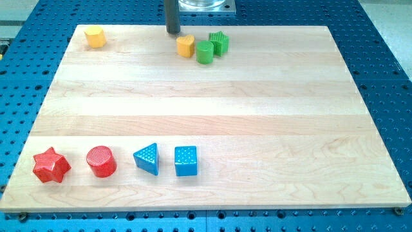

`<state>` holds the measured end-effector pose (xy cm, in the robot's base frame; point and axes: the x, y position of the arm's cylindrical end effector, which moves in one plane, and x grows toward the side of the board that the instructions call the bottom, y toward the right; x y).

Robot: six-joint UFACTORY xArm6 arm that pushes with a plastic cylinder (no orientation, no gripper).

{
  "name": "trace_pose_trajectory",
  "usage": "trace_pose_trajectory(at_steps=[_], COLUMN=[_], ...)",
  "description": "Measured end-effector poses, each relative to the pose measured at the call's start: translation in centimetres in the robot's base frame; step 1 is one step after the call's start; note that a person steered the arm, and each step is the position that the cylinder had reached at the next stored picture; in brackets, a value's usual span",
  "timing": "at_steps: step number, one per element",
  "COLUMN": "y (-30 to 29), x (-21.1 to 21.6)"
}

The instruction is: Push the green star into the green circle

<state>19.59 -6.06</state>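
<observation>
Pale wooden board, the surface (pixel 212 103), lying on a blue perforated metal bench (pixel 386 77) whose hole pattern shows around the board's edges; the bench is cut off at every side of the view. At the view's top centre a silvery metal mount (pixel 203 6) is cropped by the frame, so its upper part cannot be made out. From beside it descends the straight dark rod; only its lower length shows, and my tip (pixel 173 32) meets the surface near the top edge, just to the left of and slightly above the yellow heart-shaped block (pixel 186 46), apart from it. There is no hand on this arm, so nothing is grasped or released; the rod merely stands on the surface. Along the view's bottom left lies a row of four blocks, well apart from the tip: a red star block (pixel 51 165), a red cylinder block (pixel 102 161), a blue triangular block (pixel 147 158) and a blue cube block (pixel 186 160), each separated from its neighbour by a small gap. Near the top centre sits a cluster of three: the yellow heart, the green circle block (pixel 205 52) just beside it on the right, and the green star block (pixel 219 42), which appears to touch the green circle at the circle's upper right; the star's lower left corner is partly hidden behind the circle. A yellow block (pixel 95 37), apparently hexagonal though its outline is hard to settle, rests alone at the top left.
</observation>
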Motion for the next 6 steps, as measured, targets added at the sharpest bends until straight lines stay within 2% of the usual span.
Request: trace_pose_trajectory(at_steps=[1,2,4,6], y=[7.1,10.8,9.3,4.4], x=[1.1,1.2,2.4,3.2])
